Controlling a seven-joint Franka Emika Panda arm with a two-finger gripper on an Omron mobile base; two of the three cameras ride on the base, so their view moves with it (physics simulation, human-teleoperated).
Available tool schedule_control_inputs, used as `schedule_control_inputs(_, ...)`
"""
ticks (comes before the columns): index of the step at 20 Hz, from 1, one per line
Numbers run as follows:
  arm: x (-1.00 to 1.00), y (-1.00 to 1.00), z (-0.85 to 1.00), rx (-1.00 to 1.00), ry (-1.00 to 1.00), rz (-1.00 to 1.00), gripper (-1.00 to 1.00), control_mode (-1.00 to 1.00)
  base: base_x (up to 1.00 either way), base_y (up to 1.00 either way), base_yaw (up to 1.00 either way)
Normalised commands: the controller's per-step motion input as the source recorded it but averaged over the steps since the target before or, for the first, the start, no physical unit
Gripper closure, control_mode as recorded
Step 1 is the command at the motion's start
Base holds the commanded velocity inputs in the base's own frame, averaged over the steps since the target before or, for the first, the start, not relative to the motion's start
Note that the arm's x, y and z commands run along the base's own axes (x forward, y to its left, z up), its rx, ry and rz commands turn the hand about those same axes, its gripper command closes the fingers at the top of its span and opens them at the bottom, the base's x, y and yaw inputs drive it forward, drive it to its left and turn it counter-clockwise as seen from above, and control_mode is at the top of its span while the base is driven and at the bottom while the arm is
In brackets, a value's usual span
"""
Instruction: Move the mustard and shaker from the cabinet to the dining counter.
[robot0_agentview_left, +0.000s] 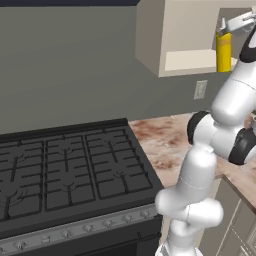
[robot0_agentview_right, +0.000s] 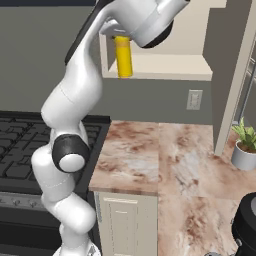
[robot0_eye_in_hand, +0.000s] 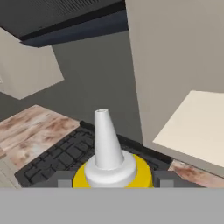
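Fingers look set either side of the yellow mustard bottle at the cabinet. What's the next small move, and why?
Probably lift it slightly and draw it out of the beige wall cabinet. The slim yellow squeeze bottle sits between the gripper fingers at the shelf's front edge, with the marbled stone counter waiting below.
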Motion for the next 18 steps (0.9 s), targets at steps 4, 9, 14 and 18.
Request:
schedule_control_inputs(4, -1.0, 0.58, -0.51, -0.04, -0.03, -0.02, 1.0, -1.0, 0.0, 0.0, 0.0)
schedule_control_inputs(9, -1.0, 0.76, -0.55, -0.05, -0.04, -0.02, 1.0, -1.0, 0.0, 0.0, 0.0)
schedule_control_inputs(14, -1.0, 0.86, -0.45, -0.03, -0.04, -0.03, 1.0, -1.0, 0.0, 0.0, 0.0)
schedule_control_inputs(18, -1.0, 0.84, -0.37, -0.01, -0.04, -0.04, 1.0, -1.0, 0.0, 0.0, 0.0)
